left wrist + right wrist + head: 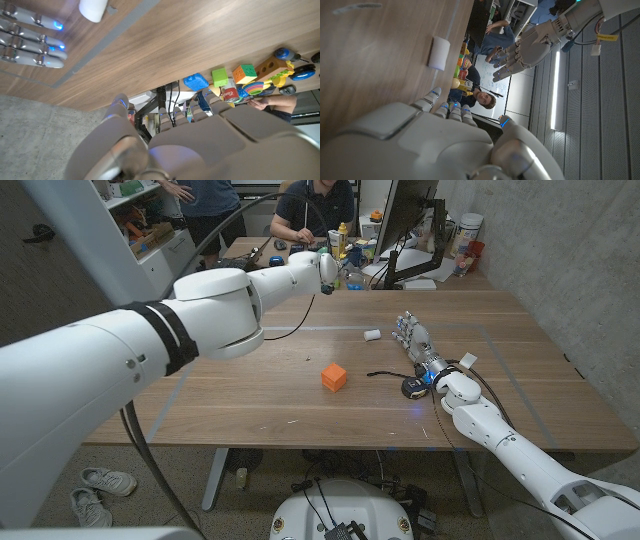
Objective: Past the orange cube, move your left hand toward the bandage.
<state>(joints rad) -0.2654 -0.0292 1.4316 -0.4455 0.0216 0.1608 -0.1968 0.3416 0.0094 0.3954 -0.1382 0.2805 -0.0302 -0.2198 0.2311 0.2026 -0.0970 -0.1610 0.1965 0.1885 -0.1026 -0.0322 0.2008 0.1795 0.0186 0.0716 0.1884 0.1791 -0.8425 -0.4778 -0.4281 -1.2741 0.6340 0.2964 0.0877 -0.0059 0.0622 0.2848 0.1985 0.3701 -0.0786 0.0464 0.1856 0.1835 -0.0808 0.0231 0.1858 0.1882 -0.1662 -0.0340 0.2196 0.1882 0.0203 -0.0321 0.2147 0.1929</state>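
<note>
Left hand (327,270), fingers spread and empty, hung at upper center; overshooting could knock the bandage (372,335) off the counter (250,395).

The orange cube (334,377) sits on one face near the middle of the bench. The bandage (372,335), a small white roll, lies well apart from it, toward the far edge.
</note>
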